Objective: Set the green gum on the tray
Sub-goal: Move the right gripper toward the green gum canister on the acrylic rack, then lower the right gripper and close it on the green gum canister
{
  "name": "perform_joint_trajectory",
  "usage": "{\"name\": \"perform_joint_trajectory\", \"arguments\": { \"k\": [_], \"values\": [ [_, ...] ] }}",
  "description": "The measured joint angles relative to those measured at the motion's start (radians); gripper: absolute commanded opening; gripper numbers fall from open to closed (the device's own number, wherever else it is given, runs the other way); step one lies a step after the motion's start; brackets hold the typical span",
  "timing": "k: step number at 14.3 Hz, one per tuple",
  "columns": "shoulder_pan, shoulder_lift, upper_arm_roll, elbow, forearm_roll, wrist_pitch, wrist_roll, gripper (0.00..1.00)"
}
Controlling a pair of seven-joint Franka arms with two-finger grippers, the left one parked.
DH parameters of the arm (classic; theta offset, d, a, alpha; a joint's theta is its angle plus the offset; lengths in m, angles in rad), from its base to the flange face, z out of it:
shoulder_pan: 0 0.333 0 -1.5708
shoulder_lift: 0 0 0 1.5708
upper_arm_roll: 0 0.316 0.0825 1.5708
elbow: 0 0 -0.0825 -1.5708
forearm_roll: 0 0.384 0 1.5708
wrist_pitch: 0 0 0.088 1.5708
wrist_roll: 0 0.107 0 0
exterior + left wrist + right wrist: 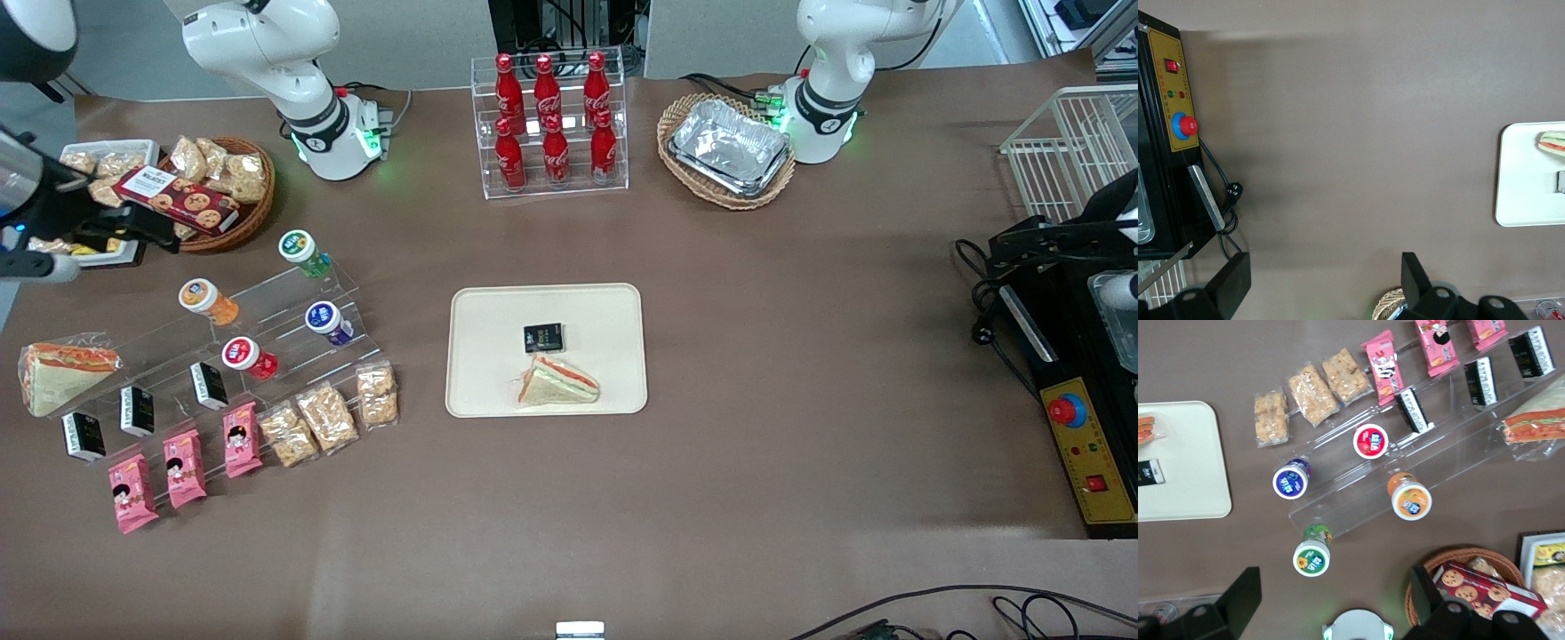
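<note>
At the working arm's end of the table, the scene reads as follows.

Gripper: the gripper hangs high above the cookie basket, well apart from every bottle; in the wrist view its two fingers stand wide apart with nothing between them, so the claw is released and empty.

Stand: a clear stepped acrylic stand carries four small bottles, with snack packs on its lower steps.

Orange bottle: sits on an upper step, nearer the camera than the gum.

Red bottle: sits on the lowest bottle step.

Gum: the green gum lies tipped on the top step, white lid up toward the camera, farthest of the four from the front camera; the wrist view shows it with open space around it.

Blue bottle: sits a step lower, the gum's nearest neighbour, yet not touching it.

Tray: the tray lies mid-table, well apart from the stand; a black packet and a sandwich already rest on it, leaving bare surface at the stand's end.

Step in hand: by judgement, the approach; nothing is gripped and the gum is untouched.

Next move: likely a shift over the gum, a descent with the fingers straddling its body, then closing; the tilt and the slick step could let it roll, so a centred grip matters.
</note>
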Motion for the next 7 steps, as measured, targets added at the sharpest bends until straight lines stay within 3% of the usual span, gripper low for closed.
{"name": "perform_joint_trajectory", "arguments": {
  "k": [4, 7],
  "values": [
    [0.002, -0.172, 0.025, -0.275, 0.0, 0.159, 0.008, 1.0],
    [0.002, -0.23, 0.056, -0.388, 0.001, 0.201, 0.017, 1.0]
  ]
}}
